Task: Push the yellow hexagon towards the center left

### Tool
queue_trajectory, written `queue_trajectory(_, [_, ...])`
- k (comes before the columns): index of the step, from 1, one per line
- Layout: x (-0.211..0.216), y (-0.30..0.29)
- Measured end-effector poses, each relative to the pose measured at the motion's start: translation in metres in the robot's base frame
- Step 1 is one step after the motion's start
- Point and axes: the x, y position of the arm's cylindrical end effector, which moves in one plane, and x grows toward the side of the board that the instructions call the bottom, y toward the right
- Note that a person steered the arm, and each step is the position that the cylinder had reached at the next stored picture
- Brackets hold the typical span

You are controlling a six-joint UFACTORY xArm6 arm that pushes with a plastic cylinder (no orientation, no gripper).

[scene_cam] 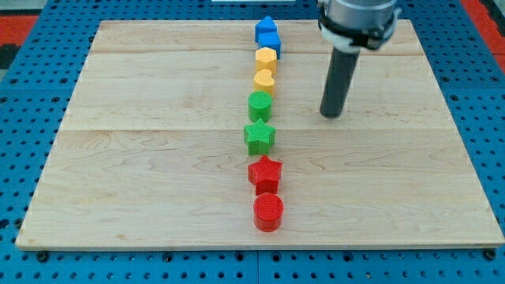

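Note:
The yellow hexagon (266, 58) sits near the view's top in a column of blocks down the board's middle. Above it are two blue blocks (267, 35), touching each other. Below it lies a yellow heart-like block (263, 80), then a green cylinder (259, 105), a green star (259, 136), a red star (265, 172) and a red cylinder (267, 211). My tip (331, 114) rests on the board to the right of the column, level with the green cylinder and lower right of the yellow hexagon, apart from all blocks.
The wooden board (142, 158) lies on a blue perforated table (24, 79). The arm's body (357, 20) hangs over the board's top right.

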Motion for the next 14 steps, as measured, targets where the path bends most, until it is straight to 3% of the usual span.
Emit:
queue_trajectory(1, [-0.052,-0.023])
queue_trajectory(2, [-0.08,-0.047])
queue_trajectory(3, [-0.085,-0.025])
queue_trajectory(6, [-0.081,-0.241])
queue_trajectory(8, [-0.087,-0.214])
queue_trajectory(9, [-0.101,-0.164])
queue_trajectory(11, [-0.106,-0.242])
queue_trajectory(12, [-0.105,-0.248])
queue_trajectory(14, [-0.072,-0.293])
